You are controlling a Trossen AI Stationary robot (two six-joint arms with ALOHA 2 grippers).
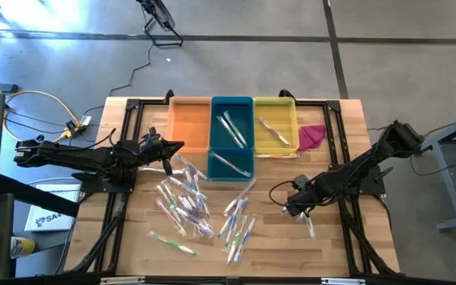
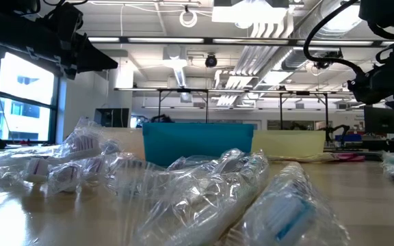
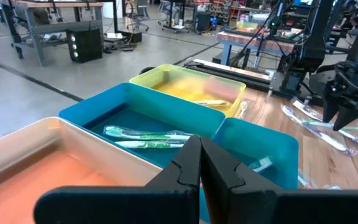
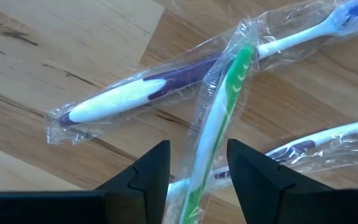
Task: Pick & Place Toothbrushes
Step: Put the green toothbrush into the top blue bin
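Many wrapped toothbrushes (image 1: 188,202) lie loose on the wooden table, in front of the bins. My right gripper (image 1: 295,207) points down over a few of them (image 1: 307,224) at the right. It is open, with one finger on each side of a green-and-white toothbrush (image 4: 219,118). That toothbrush lies slanted across a purple-and-white one (image 4: 135,93). My left gripper (image 3: 199,155) is shut on nothing and hangs level by the near edge of the orange bin (image 1: 188,125).
Three bins stand side by side at the back: orange, blue (image 1: 232,138) and yellow (image 1: 275,125). The blue bin holds green toothbrushes (image 3: 148,137) and the yellow bin holds one (image 1: 274,131). A pink cloth (image 1: 311,136) lies right of the yellow bin. Dark frame rails run along both table sides.
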